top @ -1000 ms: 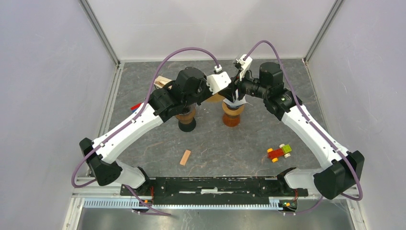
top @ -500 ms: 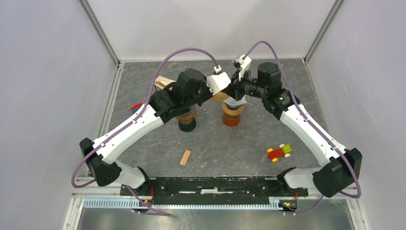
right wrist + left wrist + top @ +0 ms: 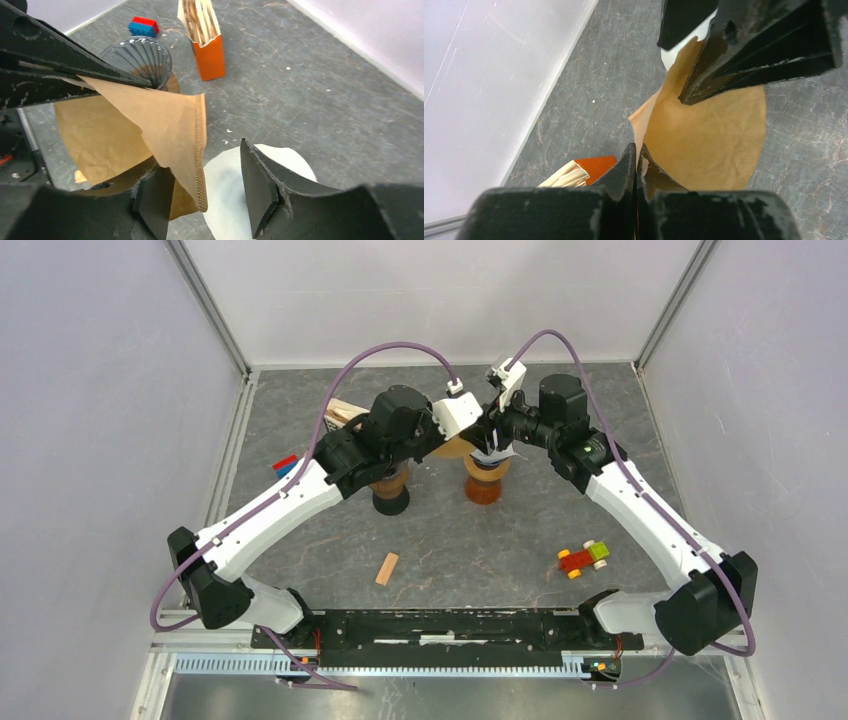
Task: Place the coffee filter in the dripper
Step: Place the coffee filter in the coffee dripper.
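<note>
coffee filter (image 3: 709, 135): tan-brown paper, fan-shaped with a rounded rim and lightly creased; one straight side carries a crimped seam.
Place: held in the air where the two arms meet, upper centre of the top view, near the top of a wooden stand (image 3: 487, 487). Only a tan sliver of it shows there.
Layers: in the right wrist view two sheets stand apart. The front one is drawn toward the upper left and the back one hangs at the lower left.
Axis: the crimped seam runs top to bottom through the middle of the right wrist view, and the paper spreads from it toward the left. In the left wrist view the rounded rim faces right and lower right.
left gripper (image 3: 636, 150): fingers pressed together, pinching the filter's left edge at the lower centre of its own view.
right gripper (image 3: 200, 160): fingers spread, with the seam hanging between them nearer the left-hand finger; contact cannot be made out.
dripper (image 3: 137, 57): dark, ribbed and see-through, upper left of the right wrist view, its lower part covered by the filter.
white round shape (image 3: 230, 195): lies below the filter, cut off by the fingers; paper or ceramic cannot be told.
orange box (image 3: 209, 52): stands on the grey worktop (image 3: 450, 540) with pale filters upright in it.
red and blue block (image 3: 143, 25): top left, beyond the dripper.
</note>
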You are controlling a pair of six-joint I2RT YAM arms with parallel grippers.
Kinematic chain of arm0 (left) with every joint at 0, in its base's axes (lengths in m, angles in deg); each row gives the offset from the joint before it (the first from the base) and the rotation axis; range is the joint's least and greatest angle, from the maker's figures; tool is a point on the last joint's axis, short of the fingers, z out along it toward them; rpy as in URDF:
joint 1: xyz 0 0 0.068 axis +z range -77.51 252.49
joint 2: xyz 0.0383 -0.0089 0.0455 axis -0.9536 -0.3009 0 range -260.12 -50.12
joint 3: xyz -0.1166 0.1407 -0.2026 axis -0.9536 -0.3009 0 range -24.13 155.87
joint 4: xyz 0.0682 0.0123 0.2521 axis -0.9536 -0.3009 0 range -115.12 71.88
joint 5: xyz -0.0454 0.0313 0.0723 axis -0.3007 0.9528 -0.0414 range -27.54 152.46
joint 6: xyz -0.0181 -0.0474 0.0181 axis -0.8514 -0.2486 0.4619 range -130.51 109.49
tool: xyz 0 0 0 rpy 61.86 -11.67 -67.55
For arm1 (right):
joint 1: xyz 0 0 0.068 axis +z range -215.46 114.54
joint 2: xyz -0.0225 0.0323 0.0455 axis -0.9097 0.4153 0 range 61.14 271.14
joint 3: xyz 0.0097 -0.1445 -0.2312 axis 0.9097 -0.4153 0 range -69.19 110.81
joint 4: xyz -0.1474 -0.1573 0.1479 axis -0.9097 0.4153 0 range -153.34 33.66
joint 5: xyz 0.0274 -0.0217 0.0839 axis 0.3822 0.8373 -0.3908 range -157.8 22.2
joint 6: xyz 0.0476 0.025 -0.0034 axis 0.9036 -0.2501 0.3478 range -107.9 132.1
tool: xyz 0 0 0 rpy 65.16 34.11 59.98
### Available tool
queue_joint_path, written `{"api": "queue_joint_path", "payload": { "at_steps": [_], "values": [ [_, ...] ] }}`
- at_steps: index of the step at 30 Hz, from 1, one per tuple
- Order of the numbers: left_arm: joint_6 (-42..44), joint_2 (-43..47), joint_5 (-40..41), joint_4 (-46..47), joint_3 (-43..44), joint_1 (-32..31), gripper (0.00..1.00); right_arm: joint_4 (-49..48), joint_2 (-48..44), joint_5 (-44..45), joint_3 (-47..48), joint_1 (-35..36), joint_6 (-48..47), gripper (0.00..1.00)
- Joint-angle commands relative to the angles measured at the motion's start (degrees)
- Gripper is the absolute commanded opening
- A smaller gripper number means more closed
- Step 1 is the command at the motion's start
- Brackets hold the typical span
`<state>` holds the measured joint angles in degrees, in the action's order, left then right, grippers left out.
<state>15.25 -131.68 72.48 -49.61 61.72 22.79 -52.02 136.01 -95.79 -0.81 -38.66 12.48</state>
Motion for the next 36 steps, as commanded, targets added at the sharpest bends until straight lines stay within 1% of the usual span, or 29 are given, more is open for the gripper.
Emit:
{"api": "queue_joint_path", "payload": {
  "at_steps": [1,3,6,9,14,18,22,26,28,31,36],
  "values": [
    [-1.55,2.78,0.79,2.91,-0.71,0.03,0.02,0.32,-4.01,4.05,0.34,-0.35,-6.00,0.61],
    [-1.37,3.04,0.97,2.92,-0.97,0.08,0.02,1.21,-4.53,4.57,1.20,-0.36,-7.43,0.69],
    [-1.24,3.33,0.41,2.88,-1.44,0.03,0.02,2.14,-4.57,4.86,2.64,-0.32,-8.29,0.74],
    [-1.46,3.29,-0.23,3.14,-1.73,0.04,0.02,2.61,-3.44,3.57,3.86,-0.36,-7.83,0.74],
    [-2.12,2.94,-0.68,3.95,-1.70,0.02,0.02,1.31,-1.76,1.29,2.68,-0.33,-5.39,0.71],
    [-2.56,2.90,-1.06,4.30,-1.88,0.04,0.02,0.62,-0.55,-0.41,2.33,-0.36,-3.86,0.63],
    [-2.75,2.90,-1.06,4.48,-1.73,0.03,0.02,0.07,0.31,-1.36,2.06,-0.40,-3.07,0.57],
    [-2.63,2.83,-1.10,4.57,-2.11,0.04,0.02,-0.91,0.55,-3.14,2.02,-0.35,-2.28,0.47],
    [-2.60,2.74,-1.13,4.68,-2.27,0.04,0.02,-1.19,0.68,-3.94,2.11,-0.35,-2.19,0.44],
    [-2.41,2.70,-1.10,4.93,-2.38,0.03,0.02,-1.79,0.72,-5.17,1.85,-0.35,-1.81,0.33],
    [-2.12,2.69,0.45,5.58,-2.60,0.03,0.02,-1.51,0.33,-4.73,1.20,-0.35,-2.80,0.09]
  ]
}}
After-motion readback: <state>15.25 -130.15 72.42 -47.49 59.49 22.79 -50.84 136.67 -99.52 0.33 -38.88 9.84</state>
